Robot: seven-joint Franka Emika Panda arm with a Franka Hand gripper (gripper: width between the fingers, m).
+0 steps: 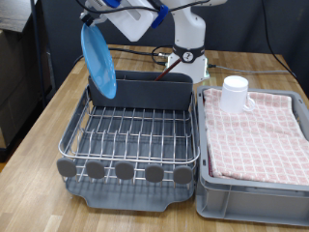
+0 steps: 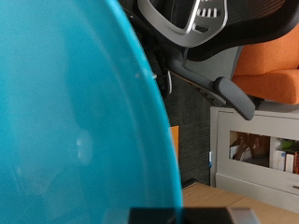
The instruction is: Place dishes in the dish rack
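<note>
Exterior view: gripper clamped on the plate rim, plate on edge above the dish rack beside its caddy. We advise keeping it vertical, aligned with 1 wire slot.

Showing as glossy smooth plastic: light-blue plate. Reading as thin shiny metal wire: dish rack. Looking matt dark plastic: caddy, knobs. Appearing glazed, smooth: white mug. Lying soft, woven: pink checked cloth. Showing wood grain: table.
</note>
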